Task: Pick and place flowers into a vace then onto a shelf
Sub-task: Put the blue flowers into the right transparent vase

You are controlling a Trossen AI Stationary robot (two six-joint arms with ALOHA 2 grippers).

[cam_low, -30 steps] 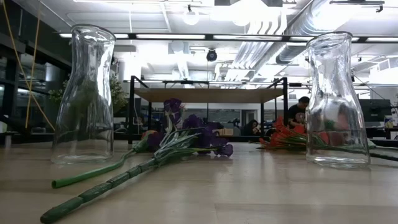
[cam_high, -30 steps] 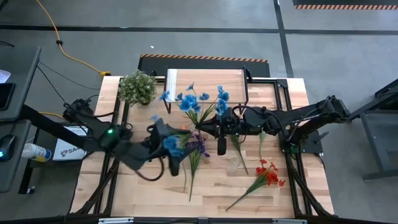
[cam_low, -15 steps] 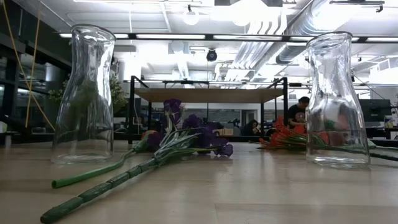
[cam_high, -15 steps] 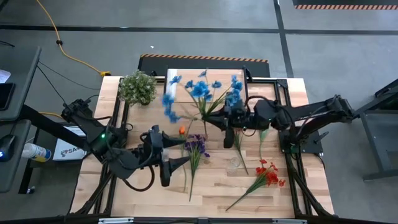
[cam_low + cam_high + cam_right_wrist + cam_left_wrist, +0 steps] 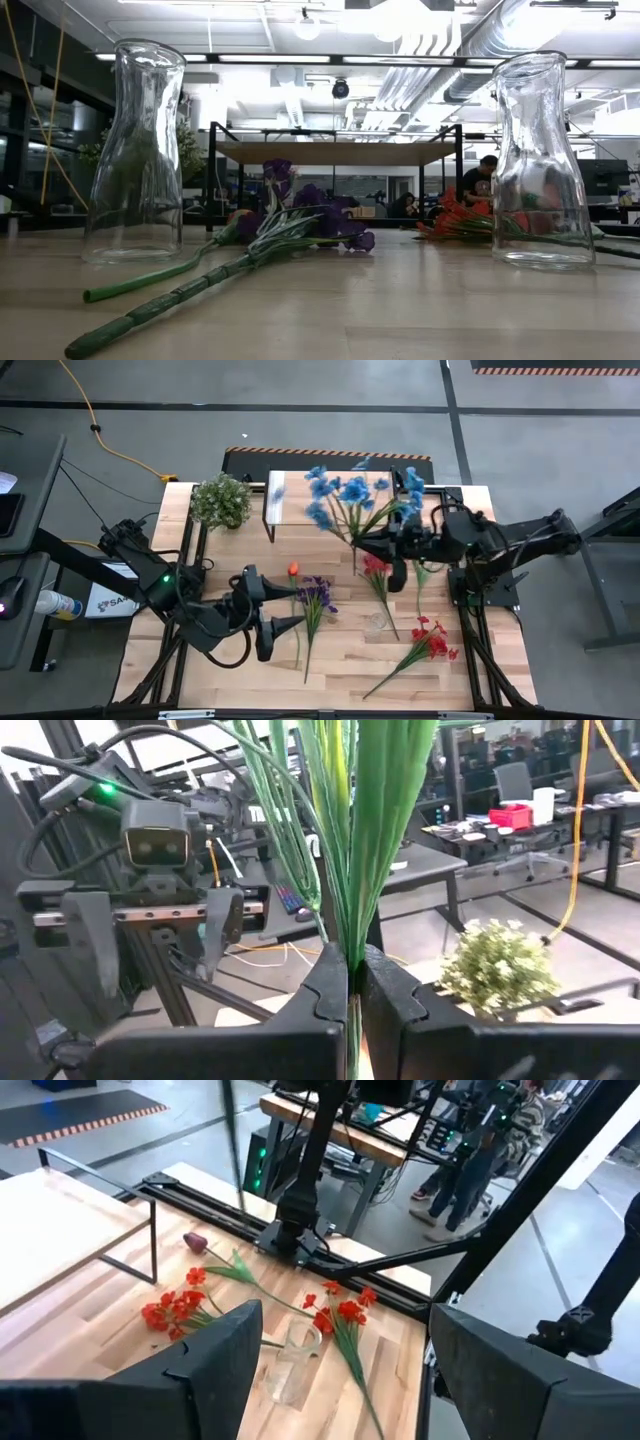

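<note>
Blue-bloomed flowers on long green stems (image 5: 345, 495) have travelled from the middle of the counter toward its far right part over the last second, carried by the right end effector (image 5: 383, 546), whose arm has drawn back to the right. The left end effector (image 5: 268, 605) has pulled away toward the near left and now hangs with its fingers spread and nothing between them, above the orange tulip (image 5: 293, 570) and the purple-bloomed stems (image 5: 316, 595).

The right end effector is clamped shut on the bunch of green stems (image 5: 352, 840); the right wrist view shows the stems pinched between the two dark fingers and rising upright past them. Gripping low on the stems probably leaves the blooms free and keeps the cut ends pointing down, ready to drop into a narrow neck. From above, the blue heads hang over the low shelf with the light wooden top and thin black legs (image 5: 290, 500) at the far edge of the counter.

A small clear glass vase (image 5: 377, 623) stands near the right half of the counter, beside the red-bloomed stems (image 5: 428, 645); it looks empty. Two such vases (image 5: 135, 150) show in the low view, both without flowers. A bushy pale-green potted plant (image 5: 221, 500) sits at the far left corner.
</note>
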